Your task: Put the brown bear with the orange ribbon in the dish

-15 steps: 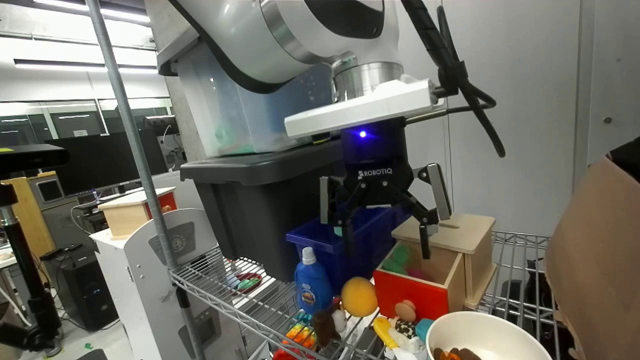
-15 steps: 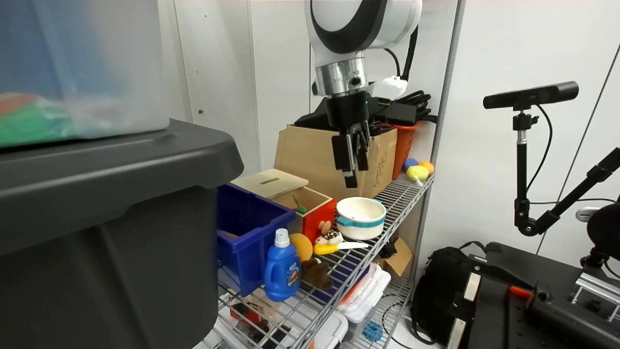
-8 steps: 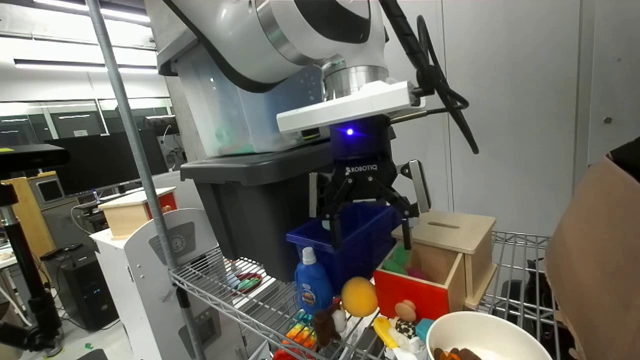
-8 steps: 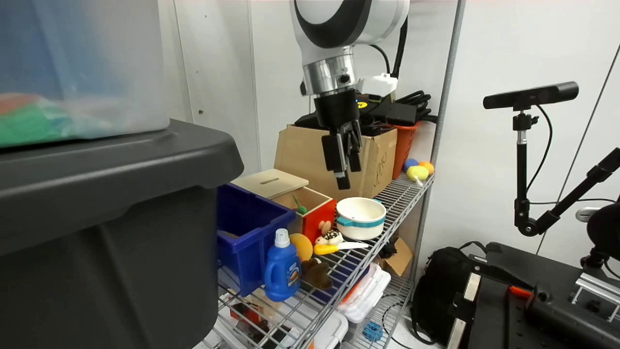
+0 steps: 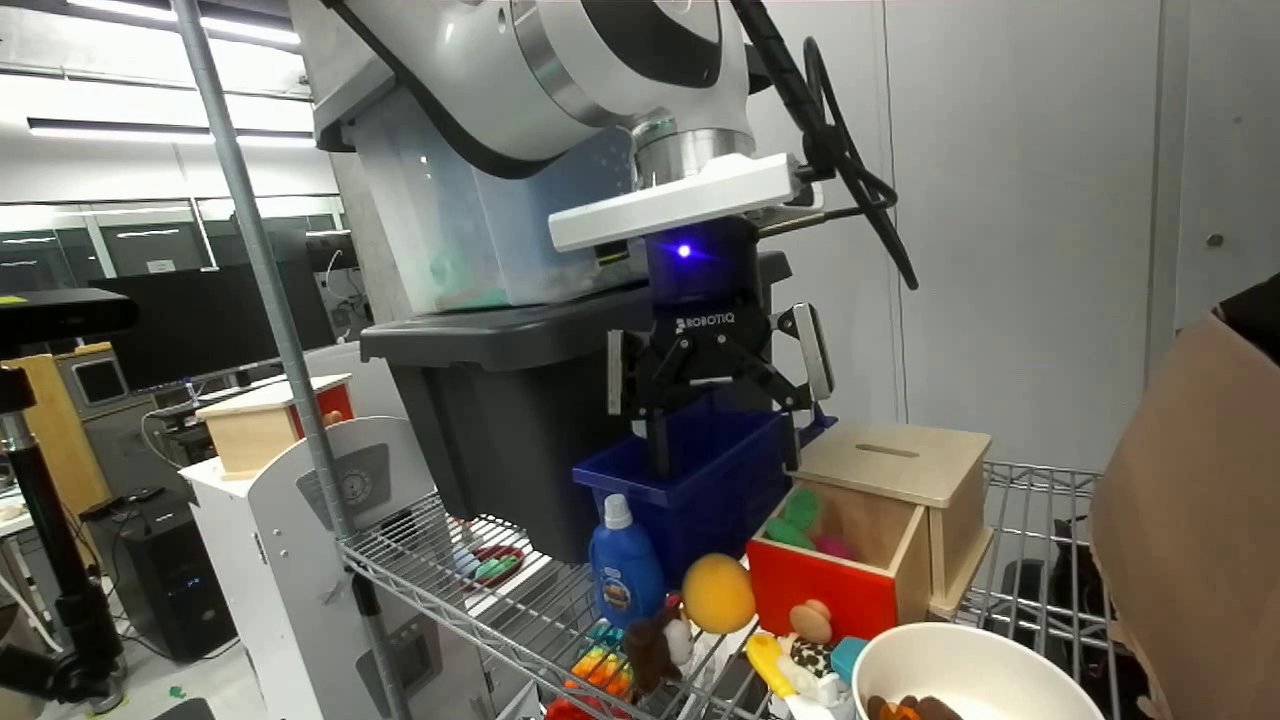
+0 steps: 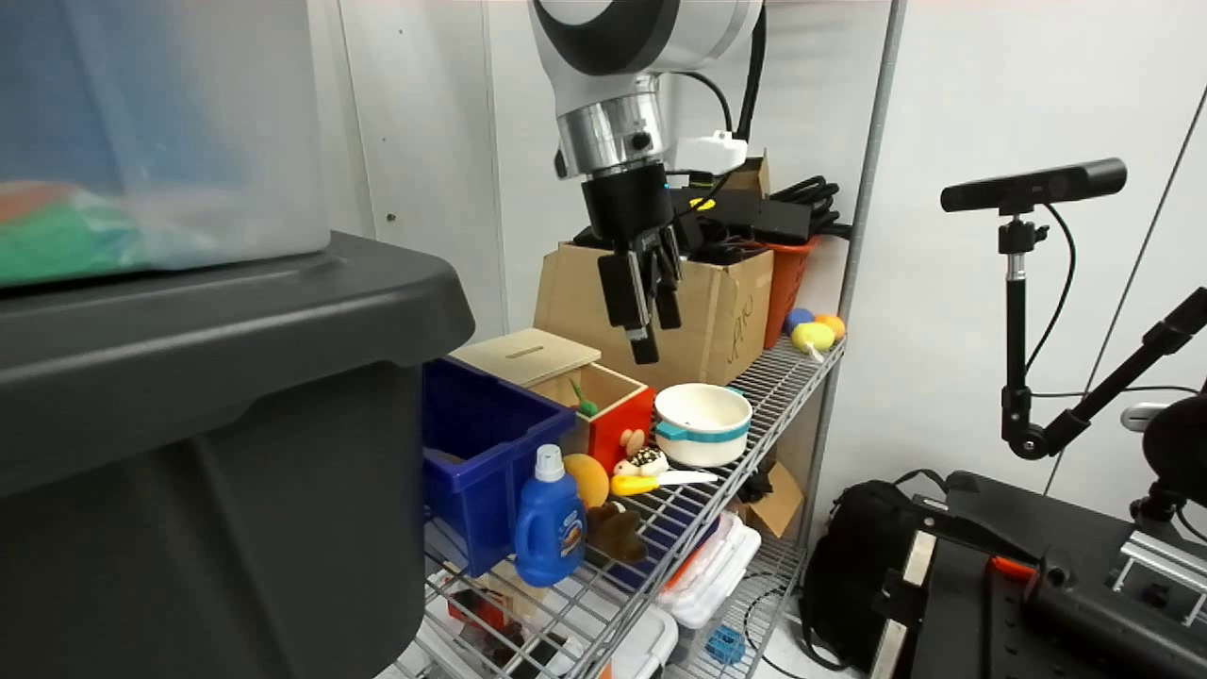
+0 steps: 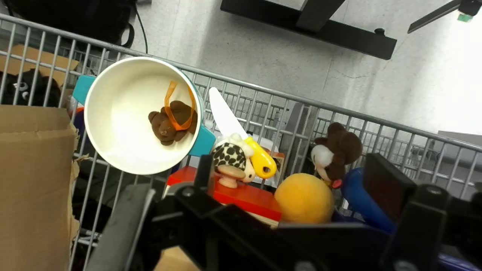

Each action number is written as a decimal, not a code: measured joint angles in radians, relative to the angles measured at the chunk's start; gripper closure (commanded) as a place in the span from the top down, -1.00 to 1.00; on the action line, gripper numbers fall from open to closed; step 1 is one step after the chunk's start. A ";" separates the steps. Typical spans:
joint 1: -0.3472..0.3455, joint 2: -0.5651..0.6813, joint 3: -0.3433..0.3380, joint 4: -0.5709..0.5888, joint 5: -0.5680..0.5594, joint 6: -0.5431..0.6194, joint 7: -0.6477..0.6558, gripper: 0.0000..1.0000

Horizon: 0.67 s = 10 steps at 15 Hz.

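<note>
In the wrist view, we see the brown bear with the orange ribbon lying inside the dish, near its wall. The bear's long axis goes slantwise, the head pointing to the lower left of this view. We find the gripper spread wide, well apart from the dish.

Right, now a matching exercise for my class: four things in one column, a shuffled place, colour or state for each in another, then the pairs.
Column 1
1. Bear with the orange ribbon
2. Gripper
3. Bottle
4. Toy knife

Column 2
A. open, holding nothing
B. yellow handle
C. inside the white bowl
D. blue, standing upright

Pairs: 1C; 2A; 3D; 4B
</note>
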 measured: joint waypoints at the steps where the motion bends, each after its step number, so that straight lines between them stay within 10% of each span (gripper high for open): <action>1: 0.000 0.001 0.000 0.000 0.000 0.000 0.000 1.00; 10: -0.009 0.003 -0.006 -0.014 0.000 -0.006 0.022 1.00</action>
